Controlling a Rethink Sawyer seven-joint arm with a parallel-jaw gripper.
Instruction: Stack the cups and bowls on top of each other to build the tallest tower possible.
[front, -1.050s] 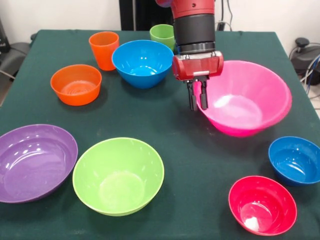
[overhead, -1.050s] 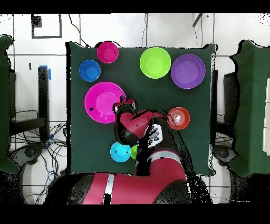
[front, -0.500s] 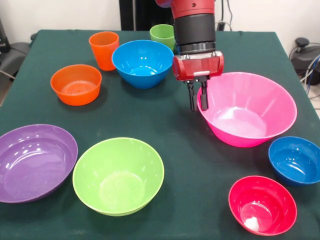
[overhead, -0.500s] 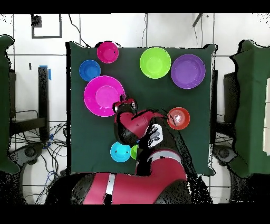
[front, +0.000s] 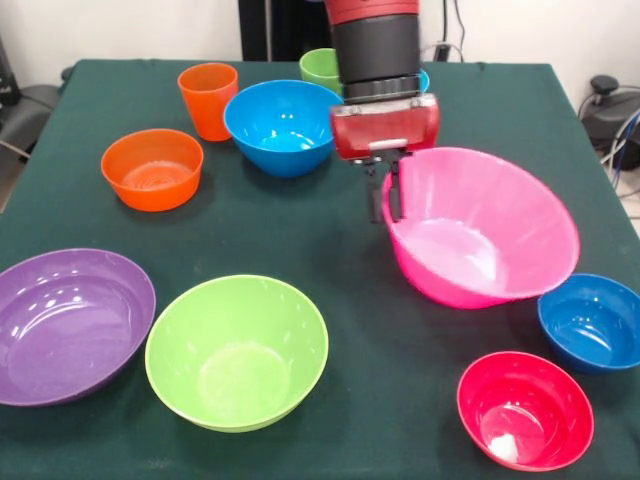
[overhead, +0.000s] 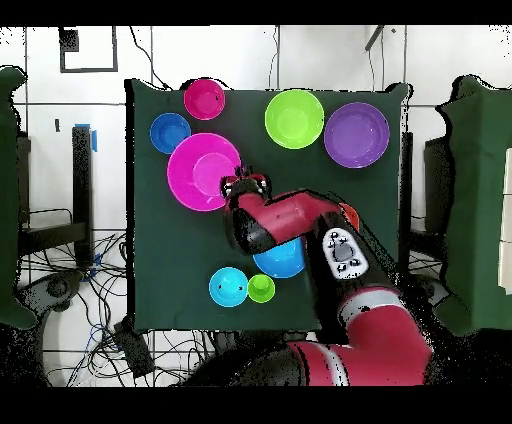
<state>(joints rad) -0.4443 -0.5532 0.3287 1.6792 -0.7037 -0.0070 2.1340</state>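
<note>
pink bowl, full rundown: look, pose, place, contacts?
The pink bowl is the largest on the table: glossy plastic, round, deep, empty. It sits tilted, its rim raised on the side where the gripper pinches it, fingers closed over the wall. In the front view it lies right of centre, above the small blue bowl and red bowl; whether it touches the blue one is unclear.

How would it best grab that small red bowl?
By the rim, from straight above: the red bowl sits upright and open, too wide to span, so one finger inside and one outside its thin wall likely works, as the gripper grips the pink bowl.
</note>
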